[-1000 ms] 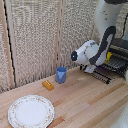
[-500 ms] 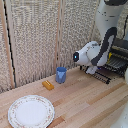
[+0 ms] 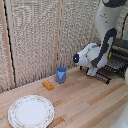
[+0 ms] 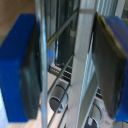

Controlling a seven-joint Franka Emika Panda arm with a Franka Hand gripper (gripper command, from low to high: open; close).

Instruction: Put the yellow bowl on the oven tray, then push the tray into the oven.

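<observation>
In the exterior view my grabber point(image 3: 94, 73) points nearly level at the near rim of the baking sheet, a dark wire rack that sticks out of the oven point(image 3: 119, 50) at the exterior view's right. In the wrist view my grabber point(image 4: 65, 67) is seen close up. Its blue-tipped fingers point(image 4: 20, 70) stand on either side of the rack's metal bars point(image 4: 85, 60), and both pads lie against metal. The yellow dish is hidden in both views.
A blue cup point(image 3: 61, 75) stands on the wooden table near the back wall. A small orange block point(image 3: 47, 85) lies beside it. A large white plate with a patterned rim point(image 3: 31, 111) sits at the front on the exterior view's left. Wicker panels close off the back.
The grabber has shifted slightly toward the oven and a little lower at the rack's rim. Cup, block and plate have not moved.
</observation>
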